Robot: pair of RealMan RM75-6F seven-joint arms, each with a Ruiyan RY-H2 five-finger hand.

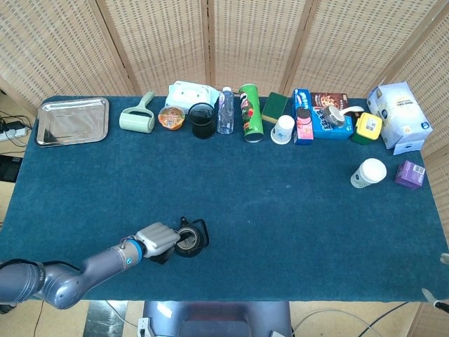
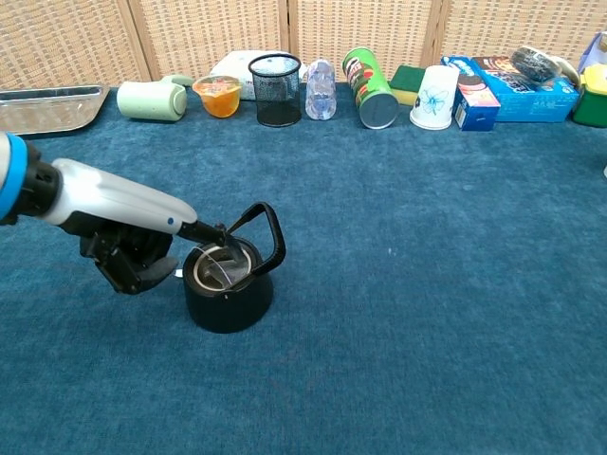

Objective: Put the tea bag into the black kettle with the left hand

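Observation:
The black kettle point(image 2: 228, 294) stands near the table's front left, lid off and handle up; the head view also shows the kettle point(image 1: 190, 239). The pale tea bag point(image 2: 224, 270) hangs down inside its opening. My left hand point(image 2: 133, 258) is just left of the kettle, its fingertips point(image 2: 216, 231) pinched together over the rim and still holding the bag's top. The other fingers are curled underneath. From above, the left hand point(image 1: 156, 239) touches the kettle's left side. Of my right hand point(image 1: 443, 258) only grey slivers show at the right edge.
Along the back edge stand a metal tray point(image 1: 72, 121), a lint roller point(image 1: 138, 119), a mesh cup point(image 2: 275, 90), a bottle point(image 2: 321, 90), a green can point(image 2: 368, 87), a paper cup point(image 2: 434, 97) and boxes point(image 2: 503, 85). Another cup point(image 1: 368, 173) sits far right.

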